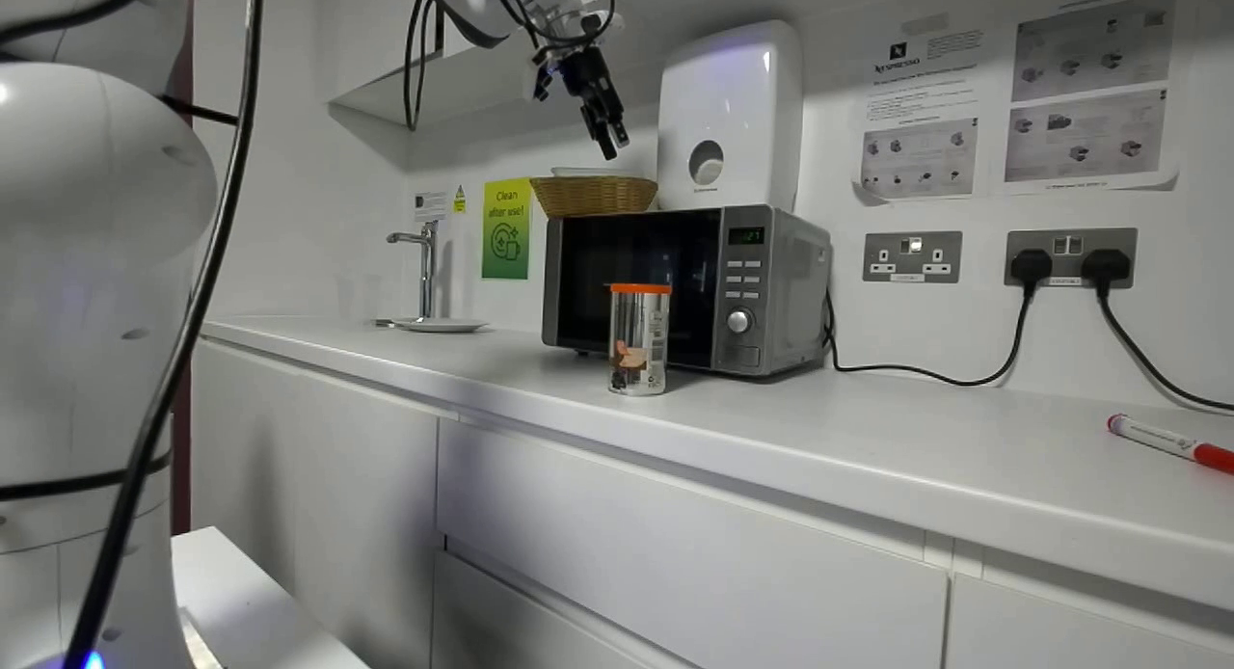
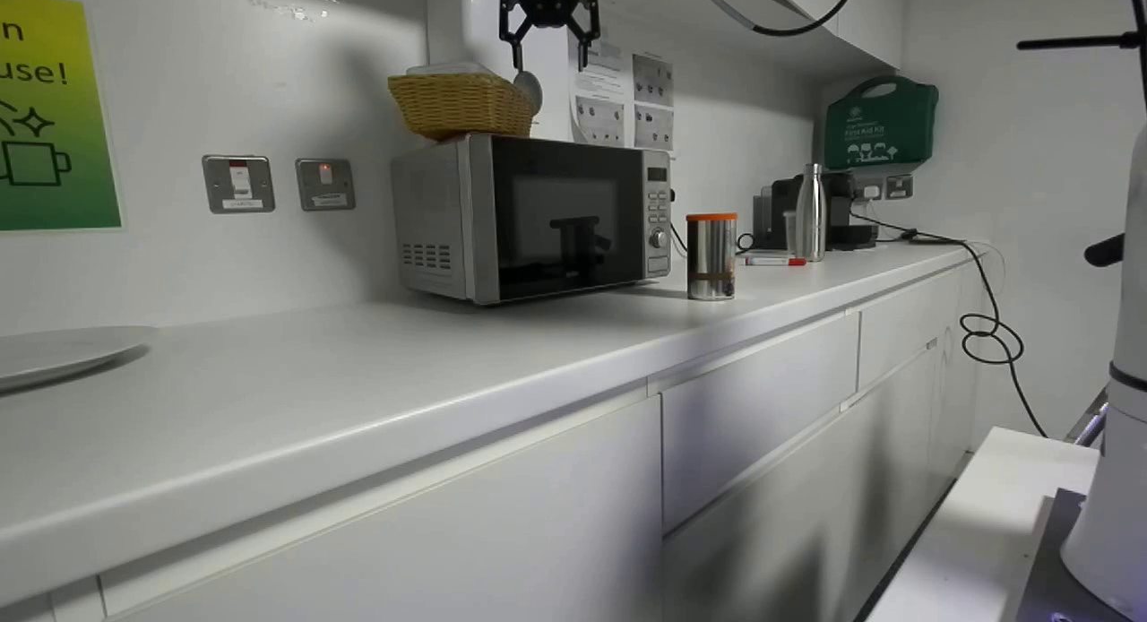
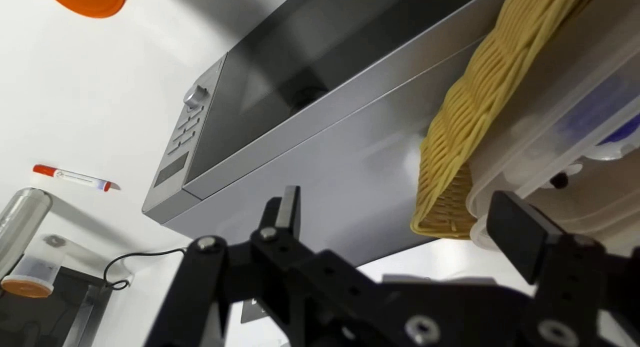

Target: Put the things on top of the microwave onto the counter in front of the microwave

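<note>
Looks partway: can (image 2: 711,260) stands on counter (image 2: 403,362) in front of microwave (image 2: 564,223), probably done. Basket (image 2: 461,104) left to move, sitting on top of microwave. Gripper (image 2: 550,61) above microwave, fingers apart, holding nothing.

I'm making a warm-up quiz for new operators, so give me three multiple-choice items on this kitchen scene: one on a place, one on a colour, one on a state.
1. Where is the wicker basket relative to the microwave?
A) Inside it
B) On top of it
C) On the counter in front of it

2. What colour is the first-aid case?
A) Red
B) Blue
C) Green

3. How does the gripper stand?
A) Open
B) Shut on the basket
C) Shut on nothing

Right letters:
1 B: both exterior views show the basket resting there.
2 C: it shows green in an exterior view.
3 A: in the wrist view its fingers stand wide apart, gripping nothing.
</note>
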{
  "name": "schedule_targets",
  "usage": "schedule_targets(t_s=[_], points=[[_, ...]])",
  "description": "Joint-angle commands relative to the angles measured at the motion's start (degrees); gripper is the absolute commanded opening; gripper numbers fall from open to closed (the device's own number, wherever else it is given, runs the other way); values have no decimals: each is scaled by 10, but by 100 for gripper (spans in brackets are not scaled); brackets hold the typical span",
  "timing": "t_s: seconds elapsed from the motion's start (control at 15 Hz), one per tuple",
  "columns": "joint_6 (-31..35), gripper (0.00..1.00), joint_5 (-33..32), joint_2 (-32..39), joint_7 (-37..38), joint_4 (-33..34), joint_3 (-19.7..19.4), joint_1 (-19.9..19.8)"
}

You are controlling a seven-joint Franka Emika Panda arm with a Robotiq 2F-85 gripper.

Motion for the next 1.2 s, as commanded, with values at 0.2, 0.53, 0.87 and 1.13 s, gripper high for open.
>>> schedule_targets(t_s=[0.2, 0.53, 0.87, 1.13], points=[[-39, 100, -5, 55, 0, 80, -14, 34], [-56, 100, 2, 94, -4, 119, -18, 57], [-74, 75, 9, 122, -11, 150, -26, 74], [-77, 51, 5, 131, -12, 156, -12, 63]])
